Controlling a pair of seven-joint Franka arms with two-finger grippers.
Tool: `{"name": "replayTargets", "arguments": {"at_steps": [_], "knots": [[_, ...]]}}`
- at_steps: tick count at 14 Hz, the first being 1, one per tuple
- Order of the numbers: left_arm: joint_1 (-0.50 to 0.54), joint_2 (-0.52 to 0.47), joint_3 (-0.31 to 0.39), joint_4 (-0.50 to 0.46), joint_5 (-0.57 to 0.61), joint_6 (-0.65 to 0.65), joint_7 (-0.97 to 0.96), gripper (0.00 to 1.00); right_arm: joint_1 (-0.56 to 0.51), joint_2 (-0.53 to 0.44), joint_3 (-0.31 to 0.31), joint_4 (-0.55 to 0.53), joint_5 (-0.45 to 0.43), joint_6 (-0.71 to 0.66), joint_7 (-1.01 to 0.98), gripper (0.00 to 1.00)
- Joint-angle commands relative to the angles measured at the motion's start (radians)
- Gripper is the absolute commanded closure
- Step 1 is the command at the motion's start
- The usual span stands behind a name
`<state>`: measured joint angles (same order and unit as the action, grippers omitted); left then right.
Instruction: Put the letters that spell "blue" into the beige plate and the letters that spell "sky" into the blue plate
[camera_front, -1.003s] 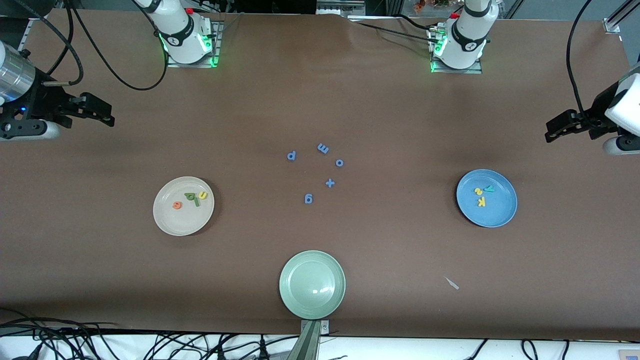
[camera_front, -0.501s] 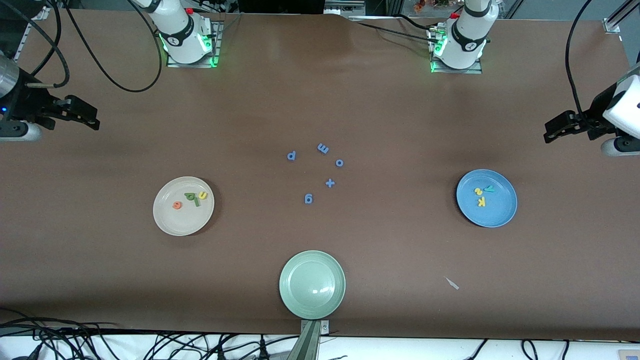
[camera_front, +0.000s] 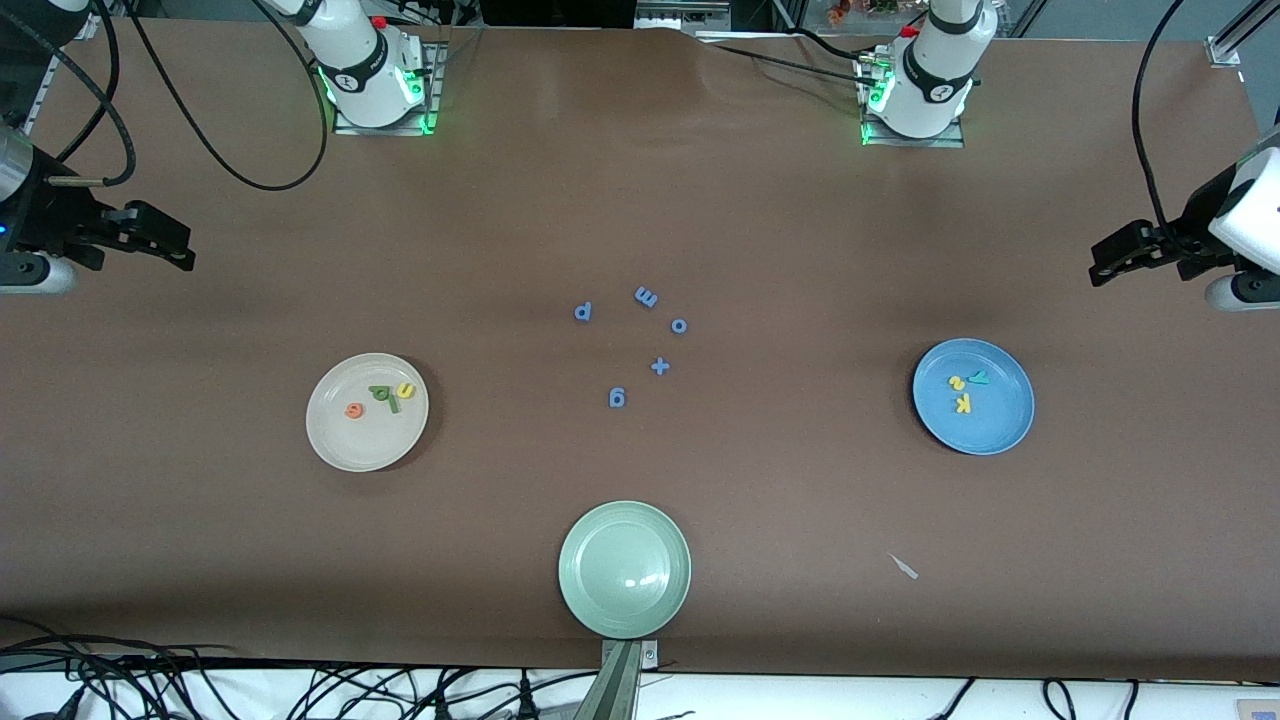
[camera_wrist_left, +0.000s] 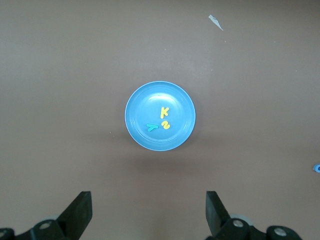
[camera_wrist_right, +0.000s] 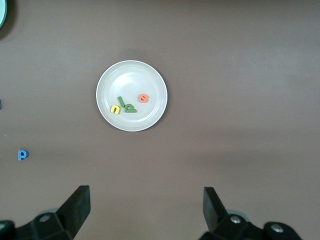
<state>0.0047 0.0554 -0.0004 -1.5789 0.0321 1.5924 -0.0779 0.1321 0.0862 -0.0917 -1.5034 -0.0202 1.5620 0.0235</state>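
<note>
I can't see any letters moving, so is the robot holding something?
No. Both the left end effector and right end effector are open and hold nothing.

Right gripper (camera_front: 175, 250), jaws apart and empty, now sits higher above the bare table at the right arm's end, drawn back toward the table's edge, and farther from the beige plate (camera_front: 330, 440) than a second ago.

Even, fairly bright overhead light falls on the surface (camera_front: 780, 220). Soft shadows hug each plate, and glare sits on the green plate (camera_front: 625, 570) at five o'clock. Focus is sharp.
</note>
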Motion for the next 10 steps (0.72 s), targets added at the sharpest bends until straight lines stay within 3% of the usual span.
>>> {"name": "replayTargets", "arguments": {"at_steps": [1,10], "knots": [[0.008,-0.002,-0.004,0.02,-0.011,-0.009,0.02,0.0,-0.008,0.004,0.007,0.02,-0.003,-0.013,-0.011,0.0],[0.026,-0.009,-0.004,0.043,-0.018,-0.04,0.017,0.0,-0.003,0.0,0.01,0.02,-0.015,-0.011,0.004,0.0]]}}
